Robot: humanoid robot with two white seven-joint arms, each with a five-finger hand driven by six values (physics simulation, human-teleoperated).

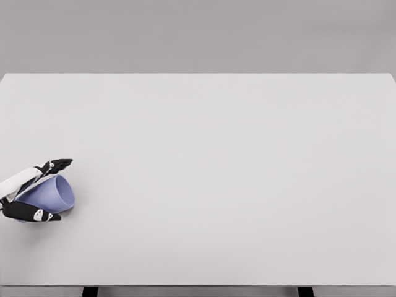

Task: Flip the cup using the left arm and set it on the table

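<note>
A light blue cup (54, 195) lies on its side at the left edge of the white table (216, 173), its open mouth turned to the right. My left hand (48, 190) comes in from the left edge and is open around the cup. One black-tipped finger (57, 165) runs over the top of the cup, and another finger (37, 215) lies along its underside. The cup's base end is hidden behind the hand. My right arm does not show.
The table's front edge runs along the bottom of the picture, with two dark legs (90, 291) below it. A plain grey wall stands behind the far edge.
</note>
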